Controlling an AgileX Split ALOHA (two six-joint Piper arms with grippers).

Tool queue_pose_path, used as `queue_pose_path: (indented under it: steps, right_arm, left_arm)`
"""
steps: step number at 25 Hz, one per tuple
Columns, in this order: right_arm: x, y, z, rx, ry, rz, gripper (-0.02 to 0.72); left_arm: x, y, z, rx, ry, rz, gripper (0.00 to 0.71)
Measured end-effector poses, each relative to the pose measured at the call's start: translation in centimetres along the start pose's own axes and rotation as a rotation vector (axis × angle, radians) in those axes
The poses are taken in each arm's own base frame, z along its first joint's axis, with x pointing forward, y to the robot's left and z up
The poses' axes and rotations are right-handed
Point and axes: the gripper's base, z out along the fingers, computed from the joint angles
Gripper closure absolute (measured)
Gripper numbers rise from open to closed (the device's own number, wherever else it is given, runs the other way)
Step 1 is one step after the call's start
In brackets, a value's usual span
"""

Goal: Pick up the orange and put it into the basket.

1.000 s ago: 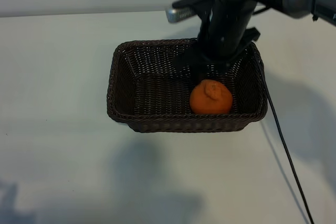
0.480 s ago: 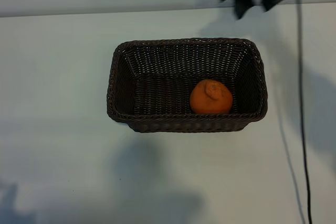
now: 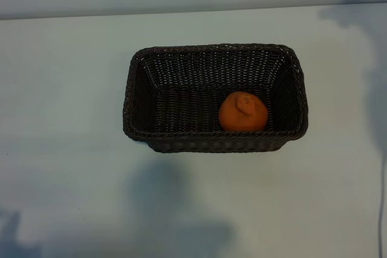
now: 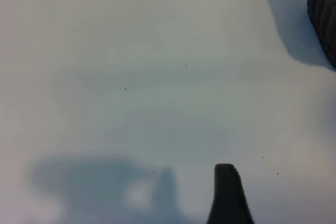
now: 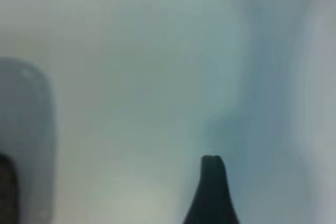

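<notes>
The orange (image 3: 243, 112), round with bumpy peel and a knobby stem end, lies in the lower right of the dark woven wicker basket (image 3: 140, 98), a rounded rectangle at mid-frame on the pale table (image 3: 66, 77). No jaws are near it: both grippers stand open and empty over bare table. The right arm, above the basket a second ago, has almost left the exterior view.

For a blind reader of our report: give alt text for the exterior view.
An orange sits inside a dark woven basket, toward its right end, on a pale table. Only a sliver of the right gripper appears in this view, at the top right edge.
</notes>
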Motion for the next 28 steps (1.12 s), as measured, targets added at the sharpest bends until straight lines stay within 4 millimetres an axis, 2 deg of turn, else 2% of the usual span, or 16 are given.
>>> queue_pose_path:
  steps: [5,10,16,21,23,26,28]
  right_arm:
    - [3.4,-3.0,-3.8,0.029,-0.012,0.075,0.172]
    - [8.5,-3.5,-8.4,0.044,-0.052,0.106,0.172]
    - [16.6,-2.3,-15.3,0.049,-0.209,0.107,0.172]
    - [25.7,-1.0,-20.9,0.065,-0.451,0.099,0.172]
    - [29.3,-0.5,-22.3,0.077,-0.555,0.095,0.172]
    - [33.2,0.0,-22.7,0.08,-0.658,0.102,0.172]
    - [35.2,0.2,-22.2,0.075,-0.689,0.103,0.172]
  left_arm:
    - [0.0,0.0,0.0,0.0,0.0,0.0,0.222]
    - [0.0,0.0,0.0,0.0,0.0,0.0,0.222]
    - [0.0,0.0,0.0,0.0,0.0,0.0,0.222]
    - [0.0,0.0,0.0,0.0,0.0,0.0,0.222]
    - [0.0,0.0,0.0,0.0,0.0,0.0,0.222]
    - [0.0,0.0,0.0,0.0,0.0,0.0,0.222]
    - [0.0,0.0,0.0,0.0,0.0,-0.001,0.222]
